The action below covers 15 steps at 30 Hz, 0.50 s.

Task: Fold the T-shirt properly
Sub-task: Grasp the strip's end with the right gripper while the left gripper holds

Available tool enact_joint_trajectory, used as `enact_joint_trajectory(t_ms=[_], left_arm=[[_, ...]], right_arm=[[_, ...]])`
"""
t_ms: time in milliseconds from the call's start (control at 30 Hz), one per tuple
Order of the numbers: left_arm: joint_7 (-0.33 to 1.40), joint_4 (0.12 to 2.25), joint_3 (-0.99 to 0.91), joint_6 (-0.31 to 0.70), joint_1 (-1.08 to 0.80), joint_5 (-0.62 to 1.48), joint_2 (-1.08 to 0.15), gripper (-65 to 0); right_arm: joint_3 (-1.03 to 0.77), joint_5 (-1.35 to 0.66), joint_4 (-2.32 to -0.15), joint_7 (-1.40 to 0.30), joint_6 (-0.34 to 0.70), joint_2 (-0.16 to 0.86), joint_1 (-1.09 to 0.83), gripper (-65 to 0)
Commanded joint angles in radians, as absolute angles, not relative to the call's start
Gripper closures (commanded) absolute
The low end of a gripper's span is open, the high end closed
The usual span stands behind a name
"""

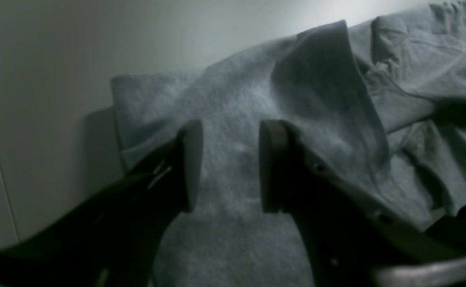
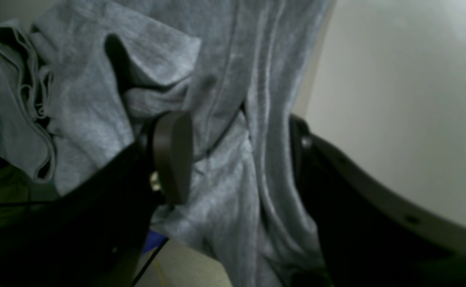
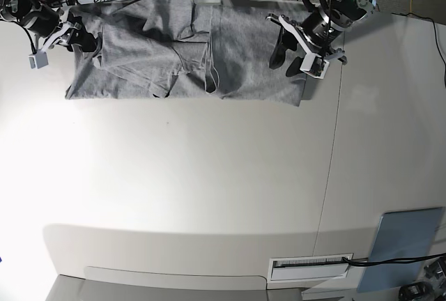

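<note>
One T-shirt (image 3: 185,47) lies lengthwise along the table's (image 3: 209,175) far edge.

The large crumpled heather-grey cotton T-shirt (image 3: 185,50) spans the white table's (image 3: 209,189) far edge; table below it lies bare. The bluish-grey flat rectangular panel (image 3: 404,240) sits well below-right of it.
</note>
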<state>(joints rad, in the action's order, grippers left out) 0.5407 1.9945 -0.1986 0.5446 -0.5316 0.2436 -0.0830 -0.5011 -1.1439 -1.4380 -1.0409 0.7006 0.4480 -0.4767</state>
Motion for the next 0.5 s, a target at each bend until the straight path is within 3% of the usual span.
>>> enact_joint_trajectory(t_ms=[0,300,467], left_arm=[[0.516,2.013,-0.2,0.551,-0.532,0.253,-0.084,-24.5],[0.515,2.013,-0.2,0.55,-0.532,0.254,-0.083,-24.5],[0.515,2.013,-0.2,0.548,-0.532,0.254,-0.083,-24.5]], right_arm=[[-0.506,-1.152,-1.444,-1.052,0.698,0.466,-0.482,-32.4],[-0.664,-1.163,-1.444,-1.063,0.698,0.465,-0.488,-32.4],[-0.667,-1.225,-1.444,-1.141,0.698,0.462,-0.485,-32.4]])
